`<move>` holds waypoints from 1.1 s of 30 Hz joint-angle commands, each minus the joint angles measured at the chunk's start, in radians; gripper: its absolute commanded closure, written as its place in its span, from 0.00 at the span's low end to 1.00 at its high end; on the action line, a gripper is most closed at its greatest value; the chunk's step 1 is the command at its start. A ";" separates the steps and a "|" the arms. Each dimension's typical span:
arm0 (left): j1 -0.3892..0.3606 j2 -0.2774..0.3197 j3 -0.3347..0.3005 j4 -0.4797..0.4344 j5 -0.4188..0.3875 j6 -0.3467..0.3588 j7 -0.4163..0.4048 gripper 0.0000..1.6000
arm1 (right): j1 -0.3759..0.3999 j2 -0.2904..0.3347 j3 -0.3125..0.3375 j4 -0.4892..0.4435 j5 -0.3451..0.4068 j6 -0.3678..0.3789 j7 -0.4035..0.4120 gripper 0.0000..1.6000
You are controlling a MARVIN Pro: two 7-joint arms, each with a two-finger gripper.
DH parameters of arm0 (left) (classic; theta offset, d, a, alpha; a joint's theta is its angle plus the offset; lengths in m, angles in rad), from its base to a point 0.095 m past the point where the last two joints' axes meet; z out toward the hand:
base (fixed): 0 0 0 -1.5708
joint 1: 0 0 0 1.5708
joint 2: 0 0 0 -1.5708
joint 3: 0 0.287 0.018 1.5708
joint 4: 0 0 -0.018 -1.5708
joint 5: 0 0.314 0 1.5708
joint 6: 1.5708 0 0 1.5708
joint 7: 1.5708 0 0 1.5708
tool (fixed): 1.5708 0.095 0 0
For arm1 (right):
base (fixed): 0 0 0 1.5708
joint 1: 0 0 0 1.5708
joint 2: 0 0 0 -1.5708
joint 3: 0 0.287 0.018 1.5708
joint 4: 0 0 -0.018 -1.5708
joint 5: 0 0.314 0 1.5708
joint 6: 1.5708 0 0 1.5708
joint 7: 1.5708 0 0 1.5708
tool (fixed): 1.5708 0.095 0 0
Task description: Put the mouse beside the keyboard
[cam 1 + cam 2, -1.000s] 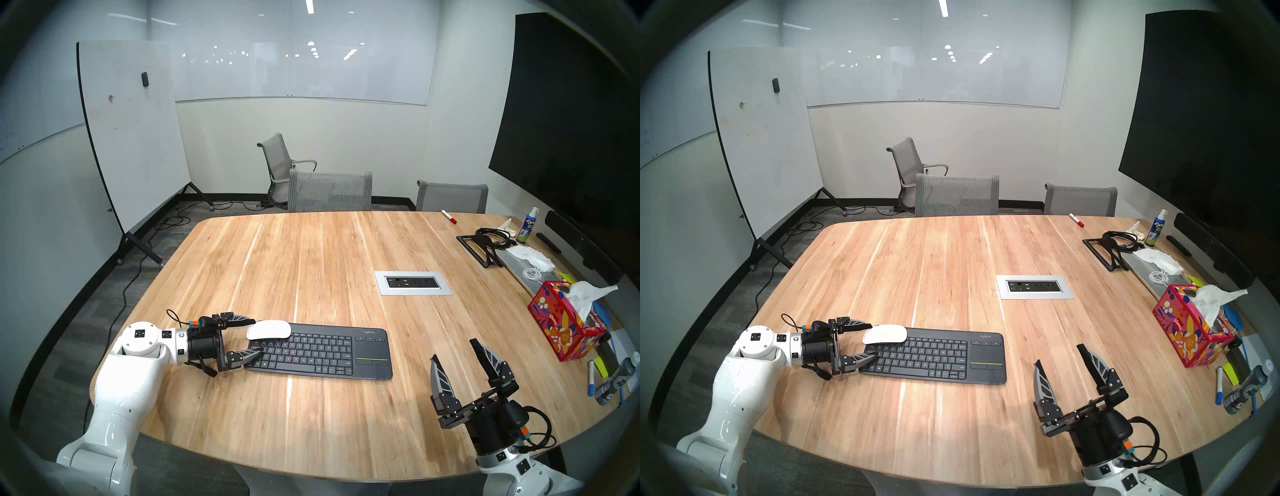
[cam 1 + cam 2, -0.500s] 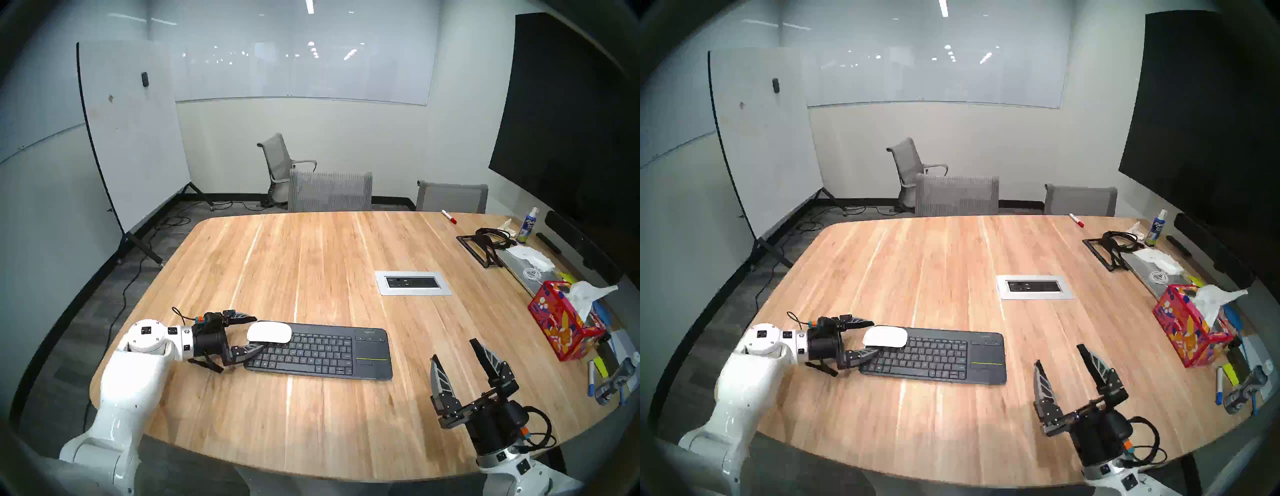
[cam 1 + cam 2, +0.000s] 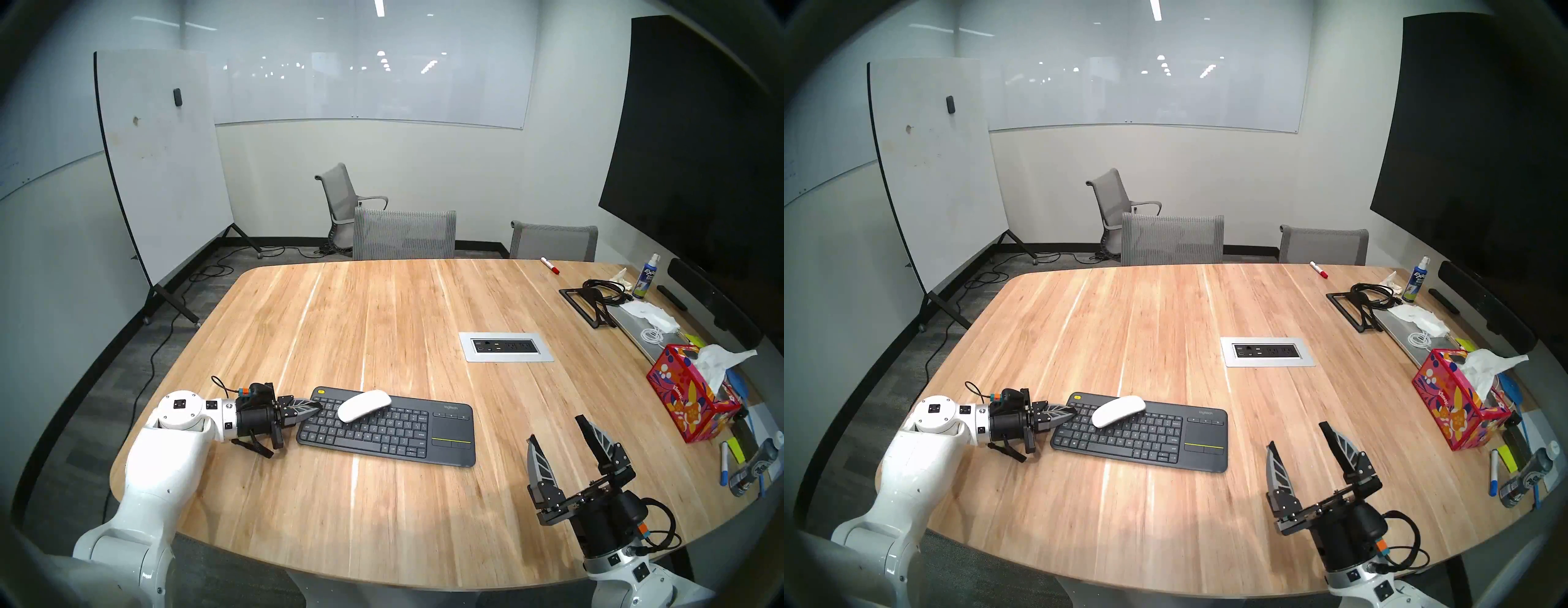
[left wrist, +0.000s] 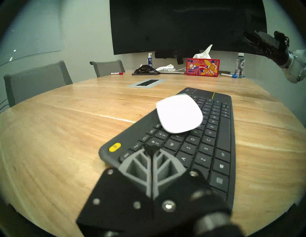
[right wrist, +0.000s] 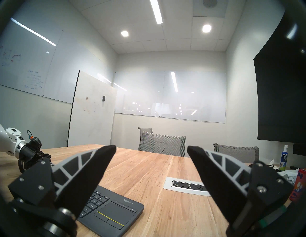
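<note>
Left pincer [image 4: 151, 149]: clenched on nothing, fingers pressed flat together, tips over the number row at the keyboard [image 3: 388, 426] end bearing the yellow button, near the surface's [image 3: 382, 530] left edge. The mouse [image 3: 364, 405] is free, lying tilted across the keyboard's upper key rows, apart from the tips and not yet beside the keyboard.

Handling, as judged: the mouse is light, rigid, glossy and low-domed, so likely to squirt out of a pinch. Hold should be taken across its two long flanks, low down, with its widest part between the fingers.

Right pincer [image 3: 568, 446]: released, raised clear near the surface's front edge.

The head views give the mouse's slant and place along the keyboard. They and the left wrist view show the sealed fingertips and the gap to the mouse. The right wrist view shows only the touchpad end; the mouse is hidden behind its finger.
</note>
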 commanded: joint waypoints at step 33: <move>0.207 0.030 -0.231 -0.339 -0.133 0.062 -0.029 0.00 | -0.002 -0.001 0.000 -0.011 -0.001 -0.002 -0.001 0.00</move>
